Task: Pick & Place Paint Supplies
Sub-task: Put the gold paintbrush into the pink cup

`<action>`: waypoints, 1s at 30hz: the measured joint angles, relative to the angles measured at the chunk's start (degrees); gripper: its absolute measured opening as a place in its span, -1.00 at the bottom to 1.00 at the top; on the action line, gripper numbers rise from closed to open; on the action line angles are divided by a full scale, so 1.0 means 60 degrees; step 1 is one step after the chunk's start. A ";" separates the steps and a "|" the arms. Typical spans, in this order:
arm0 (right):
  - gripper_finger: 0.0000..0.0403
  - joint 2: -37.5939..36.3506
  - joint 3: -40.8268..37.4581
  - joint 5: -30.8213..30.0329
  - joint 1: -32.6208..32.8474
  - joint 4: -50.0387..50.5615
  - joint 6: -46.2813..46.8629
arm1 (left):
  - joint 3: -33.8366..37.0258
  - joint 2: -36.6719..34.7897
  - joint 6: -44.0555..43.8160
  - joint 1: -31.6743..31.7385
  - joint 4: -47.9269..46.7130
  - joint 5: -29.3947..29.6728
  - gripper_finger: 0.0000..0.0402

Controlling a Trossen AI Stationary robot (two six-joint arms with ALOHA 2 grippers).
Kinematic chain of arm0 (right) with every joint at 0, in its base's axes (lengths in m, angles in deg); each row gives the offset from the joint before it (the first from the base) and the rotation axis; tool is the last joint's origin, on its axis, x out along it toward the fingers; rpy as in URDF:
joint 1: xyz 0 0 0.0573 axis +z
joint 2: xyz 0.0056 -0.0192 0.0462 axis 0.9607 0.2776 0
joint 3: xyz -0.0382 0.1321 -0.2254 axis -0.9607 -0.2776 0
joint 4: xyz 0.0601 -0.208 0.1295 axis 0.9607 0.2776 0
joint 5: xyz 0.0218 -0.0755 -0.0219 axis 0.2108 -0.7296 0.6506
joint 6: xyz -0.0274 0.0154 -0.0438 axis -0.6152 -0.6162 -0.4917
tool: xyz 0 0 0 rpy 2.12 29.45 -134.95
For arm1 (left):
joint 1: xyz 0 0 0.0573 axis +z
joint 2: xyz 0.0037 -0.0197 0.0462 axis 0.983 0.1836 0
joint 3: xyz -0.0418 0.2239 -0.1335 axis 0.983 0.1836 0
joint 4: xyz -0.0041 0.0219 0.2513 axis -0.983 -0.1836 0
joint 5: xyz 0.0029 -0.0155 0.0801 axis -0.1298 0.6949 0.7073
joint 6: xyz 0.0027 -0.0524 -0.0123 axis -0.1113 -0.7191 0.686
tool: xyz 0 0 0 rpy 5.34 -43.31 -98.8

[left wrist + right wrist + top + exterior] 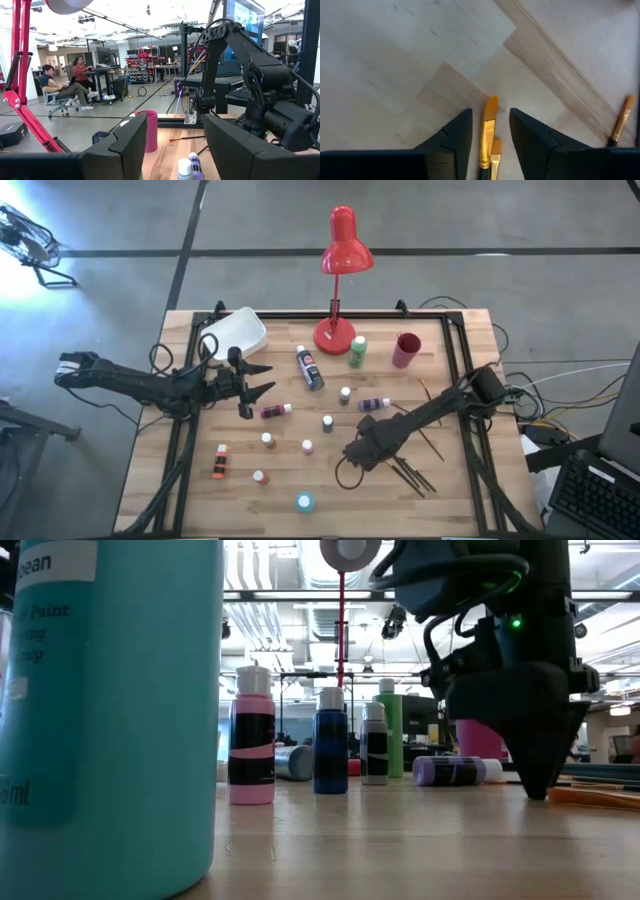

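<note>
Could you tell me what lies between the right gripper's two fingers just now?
In the right wrist view, two paintbrushes lie side by side on the bare wooden table, their orange bristle tips in the gap of the right gripper, whose fingers stand apart.

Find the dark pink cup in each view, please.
High view: dark pink cup at the table's far right, right of the red lamp.
Low view: behind the right gripper, partly hidden.
Left wrist view: centre.
Right wrist view: absent.
Shared landmark: the lamp's red pole.
</note>
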 joint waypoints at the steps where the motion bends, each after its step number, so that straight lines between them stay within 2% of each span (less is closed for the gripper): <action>1: -0.39 0.0053 0.0016 -0.0005 0.0000 -0.0003 -0.0032 | 0.0000 0.0000 0.0000 0.0003 0.0000 0.0000 0.01; 8: -0.55 0.0212 0.0027 -0.0074 0.0002 -0.0029 -0.0102 | 0.0000 0.0000 0.0004 0.0002 -0.0004 0.0000 0.01; 16: -0.92 0.0148 0.0001 -0.0091 -0.0011 -0.0018 -0.0086 | 0.0000 0.0000 0.0004 0.0001 -0.0004 0.0000 0.01; 22: -0.95 -0.0294 -0.0012 -0.0108 -0.0022 0.0482 -0.0082 | 0.0000 0.0000 0.0007 0.0002 -0.0001 0.0000 0.01; 26: -0.95 -0.1096 0.0101 -0.0283 0.0010 0.1110 0.0112 | 0.0000 0.0000 0.0007 0.0003 -0.0004 0.0000 0.01; 30: -0.96 -0.2206 0.0114 -0.0932 0.0170 0.1177 0.0473 | 0.0000 0.0000 0.0007 0.0002 -0.0002 0.0000 0.01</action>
